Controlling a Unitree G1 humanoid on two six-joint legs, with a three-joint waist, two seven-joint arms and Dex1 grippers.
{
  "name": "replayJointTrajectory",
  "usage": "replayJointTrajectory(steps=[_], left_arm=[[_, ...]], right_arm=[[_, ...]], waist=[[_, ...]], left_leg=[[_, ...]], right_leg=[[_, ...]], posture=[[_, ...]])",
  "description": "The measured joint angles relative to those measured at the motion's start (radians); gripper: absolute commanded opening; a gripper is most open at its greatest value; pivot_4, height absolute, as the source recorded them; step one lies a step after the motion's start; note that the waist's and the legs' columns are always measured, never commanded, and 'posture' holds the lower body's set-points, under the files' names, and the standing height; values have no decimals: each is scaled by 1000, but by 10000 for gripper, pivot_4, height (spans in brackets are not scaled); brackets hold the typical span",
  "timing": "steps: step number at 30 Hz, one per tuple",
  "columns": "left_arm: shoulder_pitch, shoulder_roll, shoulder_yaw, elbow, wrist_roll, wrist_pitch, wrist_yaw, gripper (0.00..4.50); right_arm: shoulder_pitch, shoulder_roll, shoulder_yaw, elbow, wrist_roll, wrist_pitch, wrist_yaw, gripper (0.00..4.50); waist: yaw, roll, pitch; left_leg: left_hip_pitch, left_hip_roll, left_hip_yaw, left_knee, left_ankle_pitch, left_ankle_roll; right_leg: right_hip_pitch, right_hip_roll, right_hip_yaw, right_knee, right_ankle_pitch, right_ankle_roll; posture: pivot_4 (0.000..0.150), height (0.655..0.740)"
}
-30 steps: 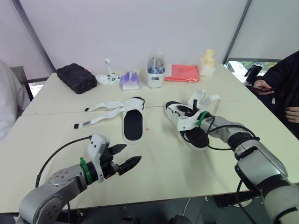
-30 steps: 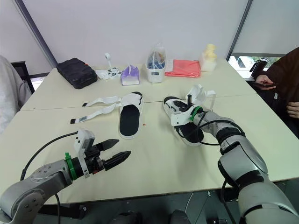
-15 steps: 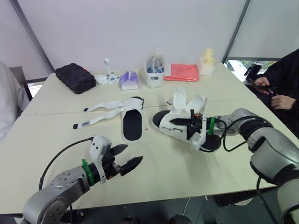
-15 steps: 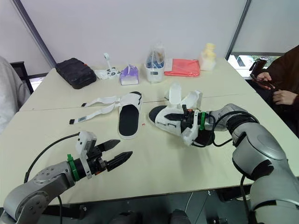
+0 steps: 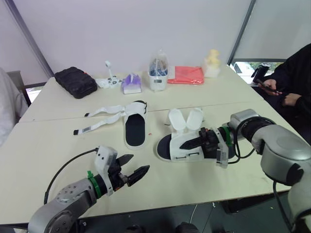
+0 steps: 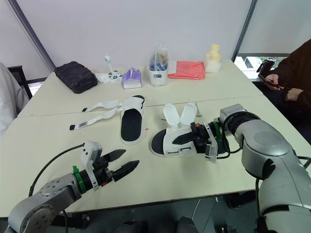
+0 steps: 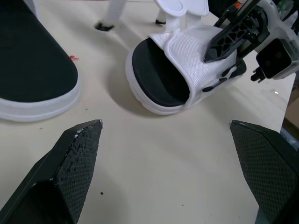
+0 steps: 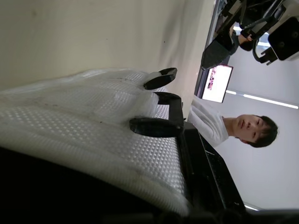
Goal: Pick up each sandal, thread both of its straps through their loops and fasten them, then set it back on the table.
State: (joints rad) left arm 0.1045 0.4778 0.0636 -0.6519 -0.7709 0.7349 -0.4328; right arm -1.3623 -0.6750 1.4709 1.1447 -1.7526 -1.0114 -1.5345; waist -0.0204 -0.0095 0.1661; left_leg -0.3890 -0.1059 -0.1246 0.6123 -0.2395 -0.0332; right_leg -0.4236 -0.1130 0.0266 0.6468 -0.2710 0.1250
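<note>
Left gripper (image 5: 139,163) hovers low over the beige table (image 5: 194,180), front-left, fingers wide apart, empty. White sandal with black footbed (image 5: 136,127) lies flat mid-table, straps splayed left, unfastened. Second white mesh sandal (image 5: 166,146) sits centre-right, two strap flaps upright, its upper pinched by the right gripper (image 5: 188,144).

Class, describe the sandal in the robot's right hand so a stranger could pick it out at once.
On the cream table are two white sandals with black footbeds. The wanted sandal, nearer the robot's right, is gripped at its mesh upper by the right hand. Unlike the other sandal, whose long straps trail flat, its two rounded flaps stand upright.
</note>
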Motion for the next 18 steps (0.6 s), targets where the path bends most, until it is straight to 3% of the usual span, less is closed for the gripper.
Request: replayJointTrajectory(steps=[2,8,12,18], left_arm=[[0,0,0,0,0,-1,1,45000],[-46,14,-20,15,19,-7,-26,45000],[-119,35,-63,104,65,-43,-104,45000],[-355,88,-156,414,194,-177,-339,45000]], right_arm=[[0,15,11,17,0,-3,0,14740],[6,25,8,36,30,-9,0,44474],[16,-15,-29,33,83,-21,11,44474],[44,-164,-75,-15,131,-36,47,44474]], waist=[[-1,0,0],[0,0,0],[4,0,0],[4,0,0]], left_leg=[[0,0,0,0,0,0],[0,0,0,0,0,0],[1,0,0,1,0,0],[1,-2,1,1,0,0]], right_leg=[[0,0,0,0,0,0],[0,0,0,1,0,0],[1,0,0,1,0,0],[1,1,0,0,0,0]], posture=[[1500,7400],[1500,7400],[1500,7400],[1500,7400]])
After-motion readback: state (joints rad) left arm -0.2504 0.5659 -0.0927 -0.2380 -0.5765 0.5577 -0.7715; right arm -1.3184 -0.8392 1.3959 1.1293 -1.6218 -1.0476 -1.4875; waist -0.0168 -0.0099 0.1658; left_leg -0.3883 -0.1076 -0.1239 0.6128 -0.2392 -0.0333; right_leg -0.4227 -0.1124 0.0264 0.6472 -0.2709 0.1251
